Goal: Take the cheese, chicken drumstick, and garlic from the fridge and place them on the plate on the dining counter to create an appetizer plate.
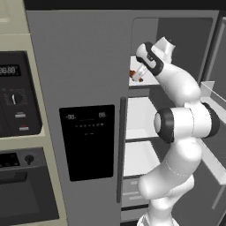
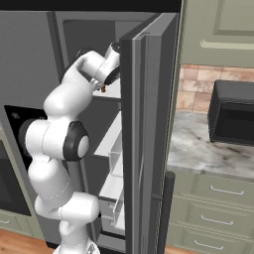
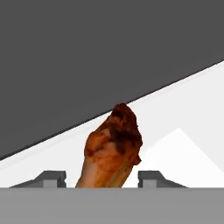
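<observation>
Hand view: chicken drumstick [image 3: 114,146] between part-open hand [image 3: 101,177] tips (grip not yet certain); squeeze evenly, then lift clear of fridge [image 1: 79,66] shelf.

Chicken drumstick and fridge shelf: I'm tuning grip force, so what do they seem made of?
The orange-brown chicken drumstick looks like cooked meat, rough and matte, with dark crusty patches at its thick end. The flat white fridge shelf under it looks like smooth plastic or coated metal, plain and unmarked; which one is unclear.

Orange-brown chicken drumstick [image 3: 114,146] on white fridge [image 1: 84,66] shelf.
</observation>
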{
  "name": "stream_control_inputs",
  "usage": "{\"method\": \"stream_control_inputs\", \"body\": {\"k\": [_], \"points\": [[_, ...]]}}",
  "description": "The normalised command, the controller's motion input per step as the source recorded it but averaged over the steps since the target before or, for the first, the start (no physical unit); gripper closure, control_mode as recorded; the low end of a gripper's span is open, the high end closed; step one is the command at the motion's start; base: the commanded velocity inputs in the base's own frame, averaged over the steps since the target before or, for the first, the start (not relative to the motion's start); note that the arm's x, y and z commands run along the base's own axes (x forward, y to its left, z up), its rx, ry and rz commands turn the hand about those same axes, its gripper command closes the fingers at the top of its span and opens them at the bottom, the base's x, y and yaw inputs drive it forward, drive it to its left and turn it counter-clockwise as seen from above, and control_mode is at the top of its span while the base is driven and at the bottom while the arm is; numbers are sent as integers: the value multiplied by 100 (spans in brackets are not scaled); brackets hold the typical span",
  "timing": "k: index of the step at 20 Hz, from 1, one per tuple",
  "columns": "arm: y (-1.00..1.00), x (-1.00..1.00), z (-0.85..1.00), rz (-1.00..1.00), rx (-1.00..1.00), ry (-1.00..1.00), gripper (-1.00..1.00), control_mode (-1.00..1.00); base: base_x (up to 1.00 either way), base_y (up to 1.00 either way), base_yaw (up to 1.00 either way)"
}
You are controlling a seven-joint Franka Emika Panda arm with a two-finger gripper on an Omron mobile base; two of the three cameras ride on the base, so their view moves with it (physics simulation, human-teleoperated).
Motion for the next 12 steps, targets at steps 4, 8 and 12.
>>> {"method": "stream_control_inputs", "body": {"k": [4, 8, 12], "points": [[-29, -13, -47, 6, -3, -7, 100, -100, 0, 0, 0], [-43, -21, -36, 5, -1, -1, 100, -100, 0, 0, 0], [-77, -38, -16, 0, 0, 0, 100, -100, 0, 0, 0]]}}
